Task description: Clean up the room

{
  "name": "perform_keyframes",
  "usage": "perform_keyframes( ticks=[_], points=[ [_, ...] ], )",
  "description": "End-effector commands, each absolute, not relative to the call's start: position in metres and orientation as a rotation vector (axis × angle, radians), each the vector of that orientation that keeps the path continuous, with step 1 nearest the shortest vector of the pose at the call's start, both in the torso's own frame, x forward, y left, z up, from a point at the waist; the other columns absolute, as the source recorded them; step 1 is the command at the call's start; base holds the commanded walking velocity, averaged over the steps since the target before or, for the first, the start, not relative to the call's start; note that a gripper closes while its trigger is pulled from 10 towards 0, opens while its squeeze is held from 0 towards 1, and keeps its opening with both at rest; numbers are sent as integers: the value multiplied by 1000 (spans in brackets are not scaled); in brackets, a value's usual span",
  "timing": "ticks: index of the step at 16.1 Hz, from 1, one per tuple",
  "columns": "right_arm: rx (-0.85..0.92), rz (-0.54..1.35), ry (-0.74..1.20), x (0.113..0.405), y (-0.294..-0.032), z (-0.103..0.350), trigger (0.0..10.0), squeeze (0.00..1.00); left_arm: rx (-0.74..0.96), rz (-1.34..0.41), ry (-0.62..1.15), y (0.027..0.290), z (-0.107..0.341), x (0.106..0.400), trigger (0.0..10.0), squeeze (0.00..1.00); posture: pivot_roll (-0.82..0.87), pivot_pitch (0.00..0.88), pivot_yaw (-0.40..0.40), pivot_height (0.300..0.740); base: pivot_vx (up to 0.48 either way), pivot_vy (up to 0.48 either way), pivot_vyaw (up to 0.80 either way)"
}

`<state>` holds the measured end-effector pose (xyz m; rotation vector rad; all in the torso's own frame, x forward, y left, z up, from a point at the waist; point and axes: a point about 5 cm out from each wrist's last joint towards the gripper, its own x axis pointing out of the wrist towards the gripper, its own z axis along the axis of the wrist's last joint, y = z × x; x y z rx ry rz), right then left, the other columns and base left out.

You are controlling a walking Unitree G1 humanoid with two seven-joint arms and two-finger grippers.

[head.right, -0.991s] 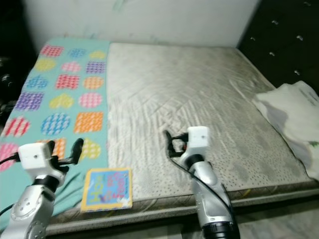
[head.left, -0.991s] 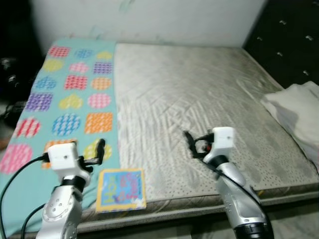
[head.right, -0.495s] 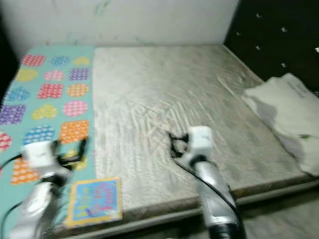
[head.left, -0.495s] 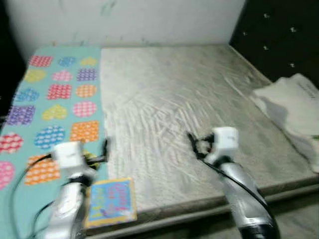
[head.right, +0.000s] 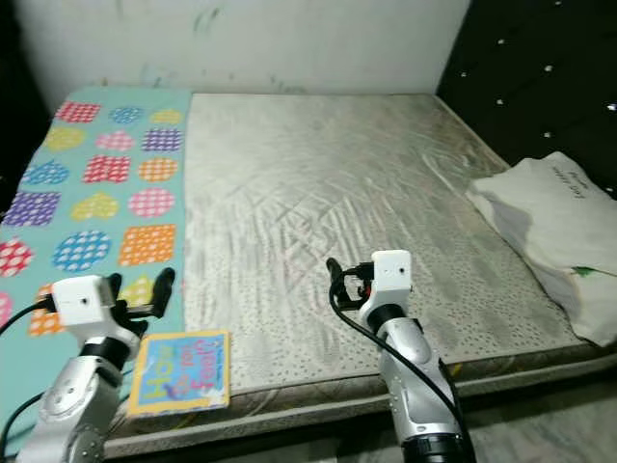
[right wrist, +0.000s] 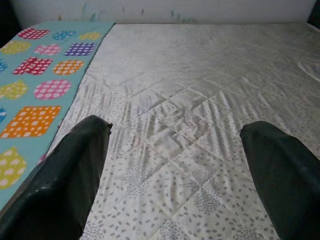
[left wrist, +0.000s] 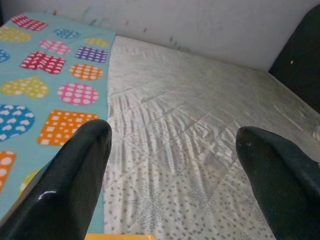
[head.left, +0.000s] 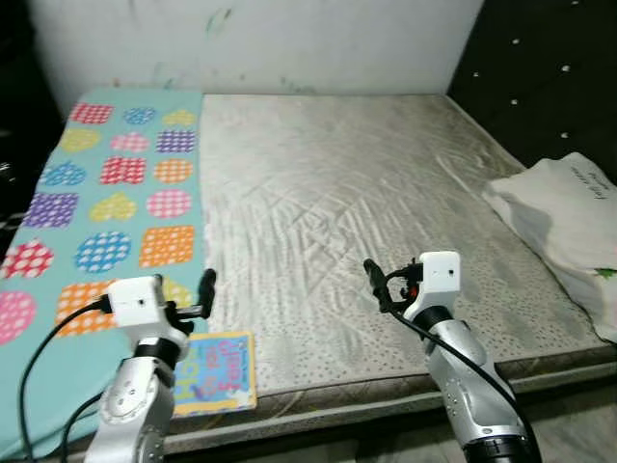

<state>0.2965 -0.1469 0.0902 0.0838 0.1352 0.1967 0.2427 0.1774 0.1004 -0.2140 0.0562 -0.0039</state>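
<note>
The robot stands at a long side of a bed [head.left: 366, 203] with a bare, quilted grey-white mattress [head.right: 328, 193]. Along the robot's left side of the mattress lies a turquoise sheet [head.left: 106, 203] printed with coloured hearts, circles and squares. On the near edge of the bed, where the sheet meets the bare mattress, a thin children's book [head.right: 180, 370] with a yellow border and a blue cover lies flat. On the far right side of the bed, next to the dark tufted headboard [head.left: 549, 87], a white pillow [head.right: 554, 231] rests on the mattress. A pale wall [head.left: 251, 43] runs behind the bed.

The left end effector [head.left: 204, 292] is raised over the near left part of the bed, just above and behind the book, not touching it. In the left wrist view its two black fingers [left wrist: 75, 170] stand wide apart, with nothing between them but the mattress and the sheet beyond.

The right end effector [head.right: 334, 280] hangs over the middle of the near part of the mattress, well apart from the book and from the pillow. In the right wrist view its fingers [right wrist: 75, 170] are also spread wide and they hold nothing.
</note>
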Motion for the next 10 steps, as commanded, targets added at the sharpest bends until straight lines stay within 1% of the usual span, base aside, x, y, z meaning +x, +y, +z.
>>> perform_keyframes(
  ticks=[1, 6, 10],
  points=[
    [87, 193, 145, 298, -148, 90, 10000, 0, -214, 3, 69, 179, 99, 242, 10000, 0, -36, 92, -90, 719, 0, 424, 0],
    [84, 192, 145, 298, -148, 90, 10000, 0, -214, 1, 72, 179, 99, 242, 10000, 0, -38, 92, -89, 719, 0, 423, 0],
    [80, 190, 143, 299, -148, 91, 10000, 0, -212, -2, 72, 179, 100, 244, 10000, 0, -39, 90, -90, 719, 0, 0, 0]
  ],
)
